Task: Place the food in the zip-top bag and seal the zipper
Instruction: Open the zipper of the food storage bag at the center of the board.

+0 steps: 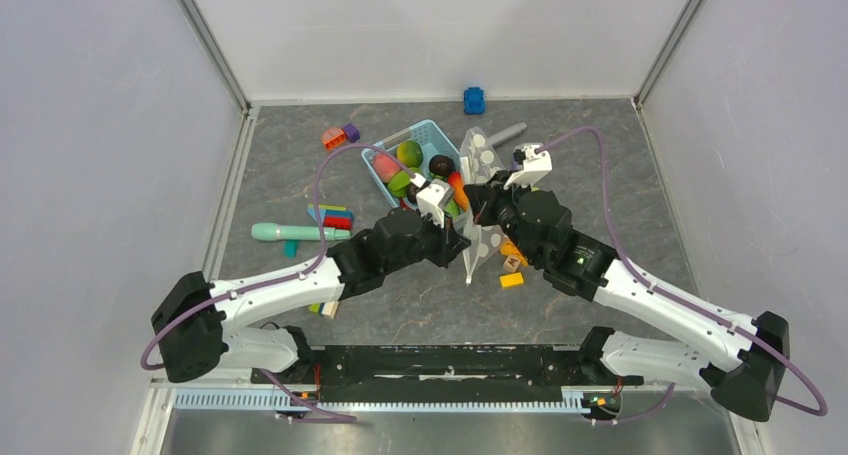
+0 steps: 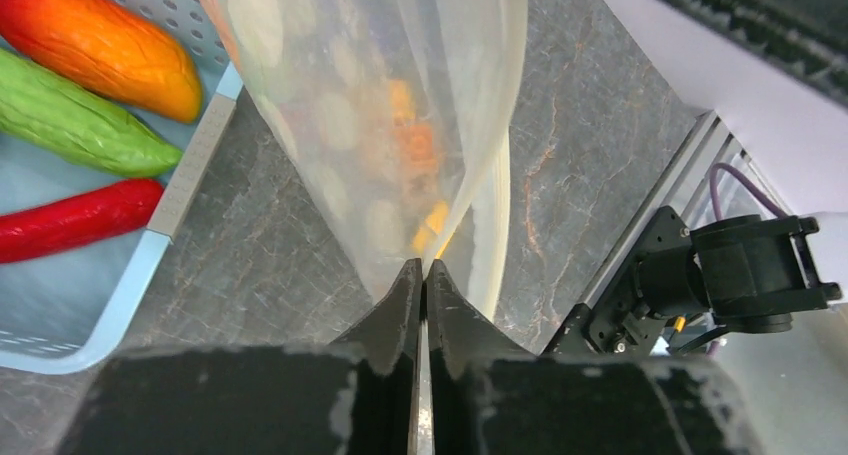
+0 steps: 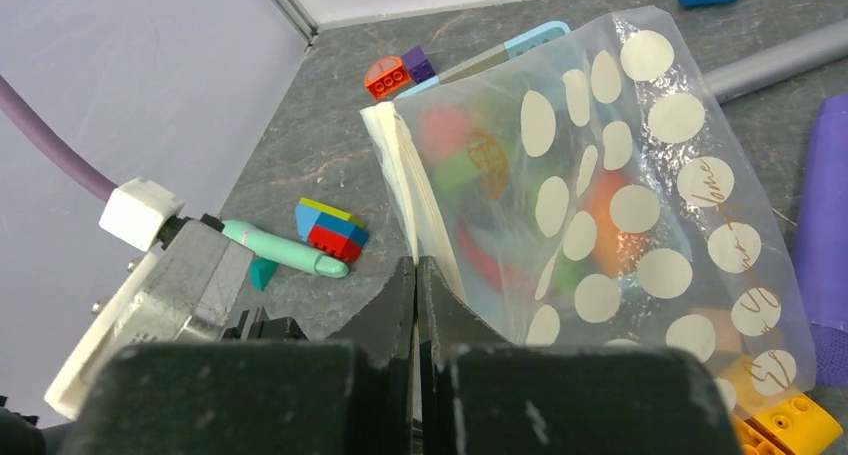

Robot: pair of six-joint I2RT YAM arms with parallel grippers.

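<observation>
At the left stands the basket (image 2: 188, 175), and the food (image 2: 80, 125) lies in it. The left wrist view shows an orange piece, a green one and a red one, all inside its walls. Just beside the basket, the left gripper (image 2: 420, 267) has its jaws pressed together on an edge of the bag (image 2: 350, 95). The bag is in the middle of the table (image 1: 600, 155), held upright between the two arms and apart from the food. Colours show through its dotted side, but I cannot tell if anything is inside it or only behind it. The right gripper (image 3: 415, 265) also has its jaws closed tight, pinching the bag next to the zipper (image 3: 405, 165). To the right of the bag lies a yellow block (image 3: 790, 420).

The danger, in my opinion, is that both grippers are busy, so neither can take food. If one releases, the soft bag may fold down or slide out of the other jaws. The mouth also looks flat, so a piece could hit the edge and fall outside.
</observation>
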